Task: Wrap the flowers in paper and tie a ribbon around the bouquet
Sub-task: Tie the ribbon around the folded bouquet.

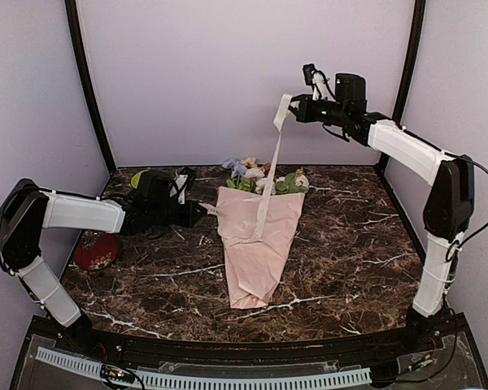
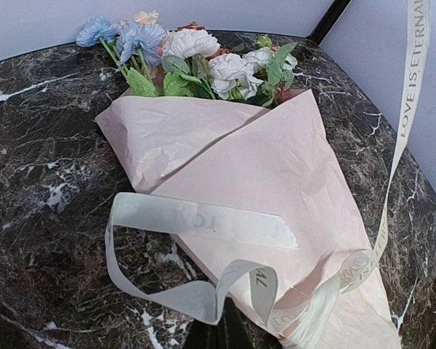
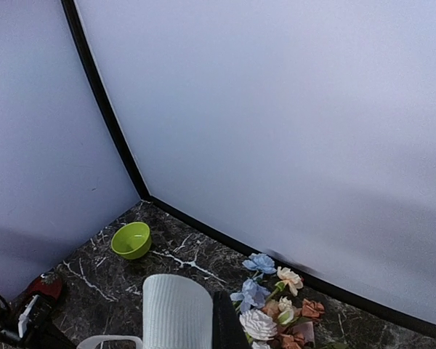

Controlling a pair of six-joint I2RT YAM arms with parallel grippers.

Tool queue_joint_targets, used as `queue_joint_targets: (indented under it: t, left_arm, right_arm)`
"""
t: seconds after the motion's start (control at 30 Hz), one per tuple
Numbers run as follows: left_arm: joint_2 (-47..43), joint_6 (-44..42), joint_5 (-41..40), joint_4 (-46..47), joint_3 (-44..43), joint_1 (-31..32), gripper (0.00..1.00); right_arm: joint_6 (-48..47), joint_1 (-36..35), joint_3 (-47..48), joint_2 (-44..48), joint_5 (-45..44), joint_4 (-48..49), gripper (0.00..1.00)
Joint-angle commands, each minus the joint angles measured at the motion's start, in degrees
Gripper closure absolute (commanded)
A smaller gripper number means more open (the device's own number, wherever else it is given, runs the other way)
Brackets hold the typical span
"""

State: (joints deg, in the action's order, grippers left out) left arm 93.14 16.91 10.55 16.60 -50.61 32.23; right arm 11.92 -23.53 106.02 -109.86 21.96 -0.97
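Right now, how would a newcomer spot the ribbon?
On the dark marble table lies a pink paper cone of flowers, the bouquet. The ribbon is the narrow cream strip crossing it and running up to the right pincer; only it carries printed lettering.

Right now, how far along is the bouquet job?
Done: flowers sit wrapped in the pink paper cone. In hand: the ribbon crosses the cone, one end held high by the right fingers, a fold pinched low in the left fingers. Left: no knot shows, so tying remains.
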Motion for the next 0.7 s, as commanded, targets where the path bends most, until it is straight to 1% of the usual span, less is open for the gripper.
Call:
queue_joint_targets:
  t: [0.0,0.17,0.37,0.5,0.67]
  left_arm:
    - [1.1,-0.8,1.1,0.1,-0.2,1.0,1.00]
    - [2.1,-0.3,1.7,0.8,0.1,1.7,1.00]
    - [2.3,-0.1,1.9,1.2,0.5,1.9,1.00]
    - [2.4,-0.3,2.1,1.1,0.2,2.1,1.00]
    - [2.1,-0.5,1.6,1.0,-0.2,2.1,1.00]
  right_arm:
    - [-0.1,-3.3,6.0,0.7,3.5,0.9,1.00]
    - [-3.1,-6.3,9.2,3.1,3.1,-0.6,1.00]
    - [-3.8,-7.0,5.5,6.9,2.2,1.4,1.00]
    - [-3.2,-7.0,4.0,5.9,2.3,1.1,1.00]
    - [-2.5,-7.3,5.1,3.7,3.4,1.0,1.00]
